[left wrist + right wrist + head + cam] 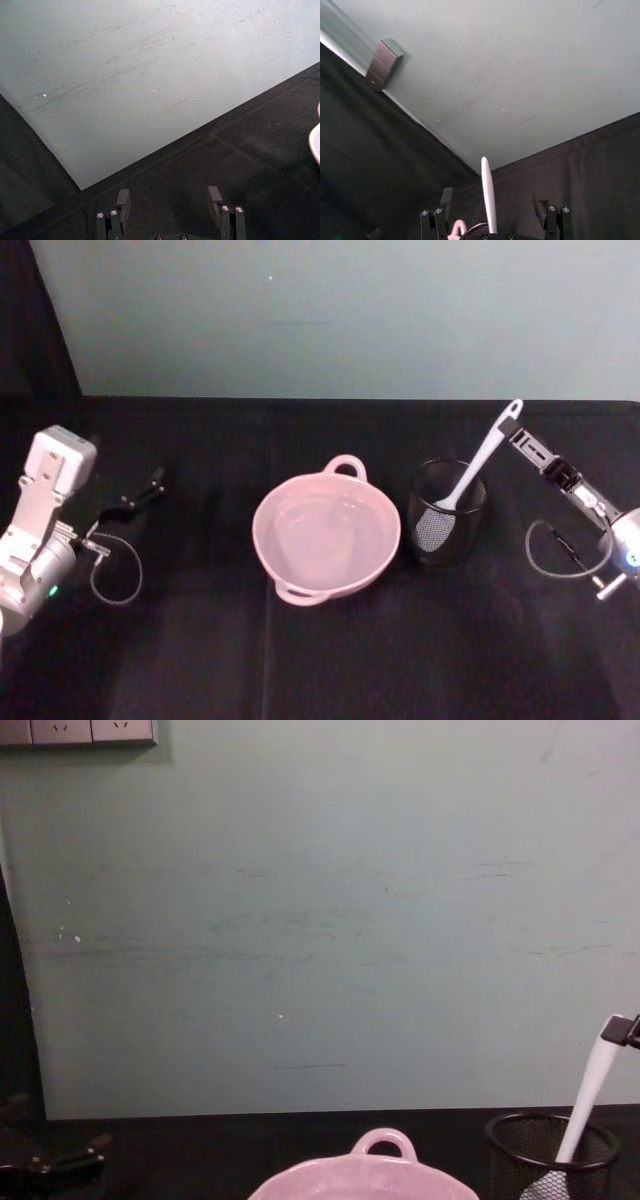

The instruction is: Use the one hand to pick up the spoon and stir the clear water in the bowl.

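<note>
My right pincer [491, 196] is up at the top end of the spoon [478, 465], its fingers [446, 197] apart on either side of the handle and not clamped on it. The spoon stands head down in the black mesh cup [447, 530] and leans toward my right. The pink bowl [290, 550] lies just left of the cup, with water [325, 530] in it. My left pincer [145, 490] is out at the left of the table [200, 660], well apart from the bowl, and it too is spread open
</note>
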Controlling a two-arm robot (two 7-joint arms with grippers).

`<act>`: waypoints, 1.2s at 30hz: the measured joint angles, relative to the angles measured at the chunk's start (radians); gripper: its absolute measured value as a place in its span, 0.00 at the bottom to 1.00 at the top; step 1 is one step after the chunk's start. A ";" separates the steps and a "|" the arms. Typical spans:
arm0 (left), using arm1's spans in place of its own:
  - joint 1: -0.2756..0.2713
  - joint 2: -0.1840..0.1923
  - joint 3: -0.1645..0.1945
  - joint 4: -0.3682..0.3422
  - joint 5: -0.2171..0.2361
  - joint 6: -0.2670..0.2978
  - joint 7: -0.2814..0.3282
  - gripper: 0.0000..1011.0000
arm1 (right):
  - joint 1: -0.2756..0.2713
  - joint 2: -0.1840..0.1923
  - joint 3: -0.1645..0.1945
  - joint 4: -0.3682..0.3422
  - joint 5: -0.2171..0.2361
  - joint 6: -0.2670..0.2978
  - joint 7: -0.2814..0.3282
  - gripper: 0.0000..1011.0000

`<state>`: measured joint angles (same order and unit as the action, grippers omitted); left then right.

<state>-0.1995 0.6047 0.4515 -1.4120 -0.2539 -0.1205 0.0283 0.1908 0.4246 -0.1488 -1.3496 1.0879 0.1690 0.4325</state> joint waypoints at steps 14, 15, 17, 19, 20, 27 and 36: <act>0.000 0.000 0.000 0.000 0.000 0.000 0.000 1.00 | 0.083 0.038 -0.056 0.103 0.071 0.076 0.131 0.95; 0.000 0.000 0.000 0.000 0.000 0.000 0.000 1.00 | 0.091 0.039 -0.062 0.114 0.076 0.074 0.150 0.92; 0.000 0.000 0.000 0.000 0.000 0.000 0.000 1.00 | 0.102 0.040 -0.069 0.131 0.078 0.070 0.169 0.88; 0.000 0.000 0.000 0.000 0.000 0.000 0.000 1.00 | 0.113 0.040 -0.077 0.147 0.079 0.066 0.187 0.82; 0.000 0.000 0.000 0.000 0.000 0.000 0.000 1.00 | 0.123 0.041 -0.084 0.163 0.080 0.061 0.203 0.80; 0.000 0.000 0.000 0.000 0.000 0.000 0.000 1.00 | 0.150 0.044 -0.111 0.202 0.082 0.038 0.243 0.59; 0.000 0.000 0.000 0.000 0.000 0.000 0.000 1.00 | 0.159 0.056 -0.135 0.212 0.077 0.000 0.250 0.31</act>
<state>-0.1995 0.6047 0.4514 -1.4120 -0.2539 -0.1205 0.0283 0.3500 0.4802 -0.2836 -1.1380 1.1646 0.1688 0.6827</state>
